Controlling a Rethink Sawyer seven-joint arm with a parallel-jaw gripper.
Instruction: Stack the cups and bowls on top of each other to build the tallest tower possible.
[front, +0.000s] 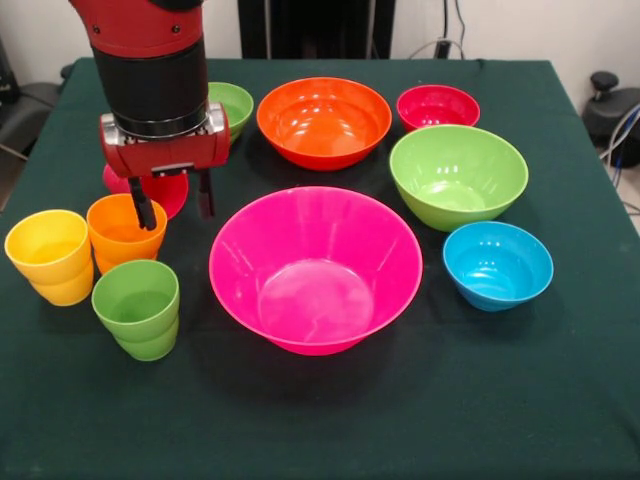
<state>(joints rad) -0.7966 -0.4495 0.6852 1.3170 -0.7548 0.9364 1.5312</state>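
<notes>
The gripper (173, 204) hangs with its two dark fingers (144, 208) spread and empty — one tip over the orange cup's (125, 232) far rim, the red cup (160, 190) just behind them. Nothing is stacked yet; the wide pink bowl (315, 268) sits beside. All are glossy, smooth plastic, upright, mouths open.

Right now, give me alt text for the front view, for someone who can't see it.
A red and black robot arm holds its open gripper above an orange cup and a red cup on a dark green table. Yellow and green cups stand nearby, with five separate bowls around a big pink bowl; nothing is stacked.
</notes>
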